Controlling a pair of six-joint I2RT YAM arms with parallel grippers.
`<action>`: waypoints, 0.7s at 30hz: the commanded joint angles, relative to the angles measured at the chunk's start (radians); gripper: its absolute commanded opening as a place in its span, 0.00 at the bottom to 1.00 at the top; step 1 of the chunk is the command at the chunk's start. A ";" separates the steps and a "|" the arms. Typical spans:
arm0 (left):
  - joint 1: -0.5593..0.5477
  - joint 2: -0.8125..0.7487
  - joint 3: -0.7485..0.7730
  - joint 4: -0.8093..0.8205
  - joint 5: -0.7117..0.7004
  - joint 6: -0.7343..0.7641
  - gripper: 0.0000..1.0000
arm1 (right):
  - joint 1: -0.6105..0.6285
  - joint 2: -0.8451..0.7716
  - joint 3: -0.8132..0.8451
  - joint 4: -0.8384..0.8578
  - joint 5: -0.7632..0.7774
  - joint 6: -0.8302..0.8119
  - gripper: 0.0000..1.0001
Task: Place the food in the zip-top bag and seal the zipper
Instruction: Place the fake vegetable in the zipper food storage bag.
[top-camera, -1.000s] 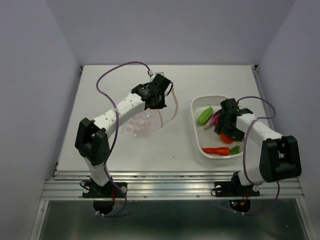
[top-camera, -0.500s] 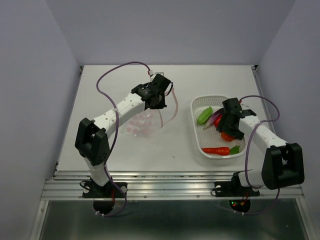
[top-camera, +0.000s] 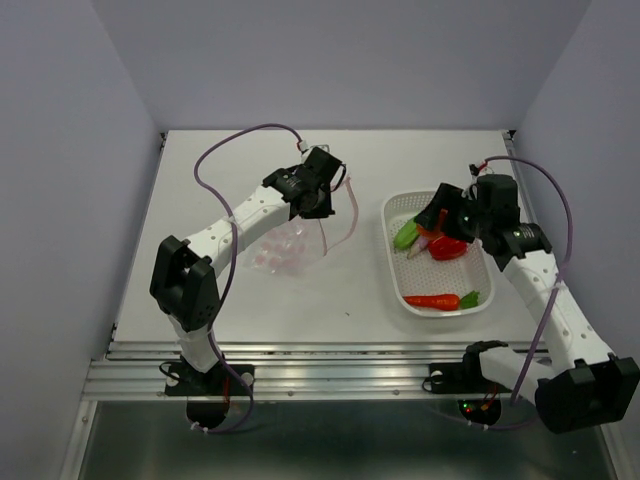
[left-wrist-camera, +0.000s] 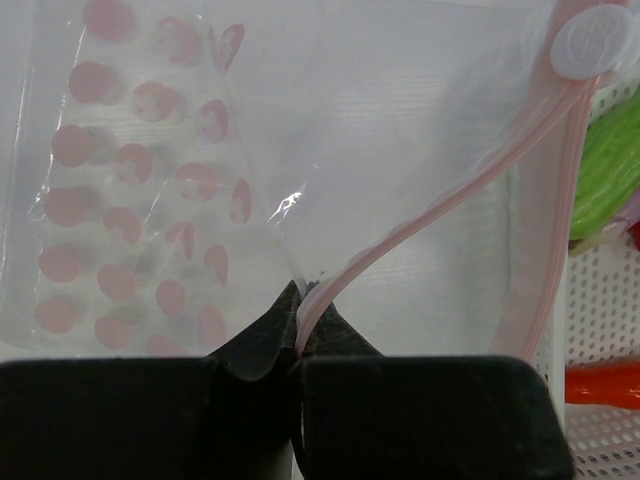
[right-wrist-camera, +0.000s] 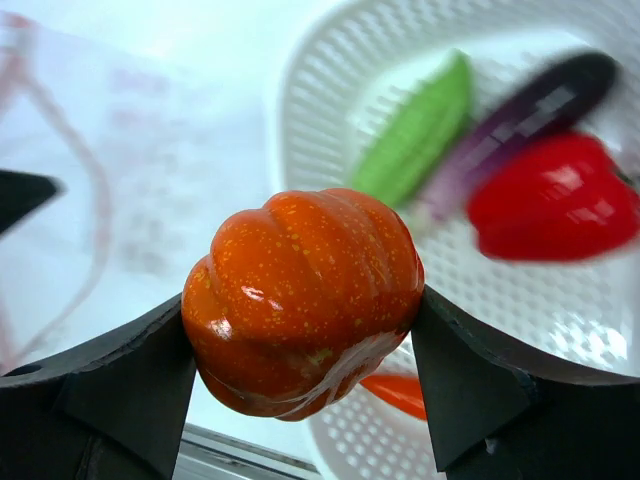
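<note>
My left gripper (top-camera: 318, 203) (left-wrist-camera: 300, 297) is shut on the pink zipper (left-wrist-camera: 440, 200) of the clear pink-dotted zip-top bag (top-camera: 285, 245) (left-wrist-camera: 130, 230) and holds that edge up. My right gripper (top-camera: 438, 213) (right-wrist-camera: 303, 318) is shut on the orange pumpkin (right-wrist-camera: 300, 265), lifted above the white basket (top-camera: 392, 262) (right-wrist-camera: 300, 120). In the basket lie the green pod (top-camera: 407, 232) (right-wrist-camera: 420, 130), the purple eggplant (top-camera: 425, 241) (right-wrist-camera: 525, 110), the red pepper (top-camera: 448, 249) (right-wrist-camera: 555, 200) and the carrot (top-camera: 435, 300). In the top view the pumpkin is mostly hidden by the gripper.
The basket stands right of the bag, near the table's right side. The left arm's purple cable (top-camera: 215, 155) loops over the back left of the table. A metal rail (top-camera: 340, 365) runs along the front edge. A white round slider (left-wrist-camera: 597, 40) sits on the zipper strip.
My right gripper has risen out of the basket with the pumpkin in it and moved toward the basket's back edge. The left arm and bag have not moved.
</note>
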 joint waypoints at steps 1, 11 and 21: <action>0.001 -0.053 0.012 0.001 0.004 0.010 0.00 | 0.002 0.016 0.035 0.321 -0.334 0.045 0.28; 0.001 -0.067 0.037 -0.022 0.002 -0.006 0.00 | 0.209 0.204 0.088 0.756 -0.413 0.258 0.28; 0.001 -0.073 0.043 -0.027 0.008 -0.029 0.00 | 0.302 0.339 0.097 0.821 -0.365 0.294 0.28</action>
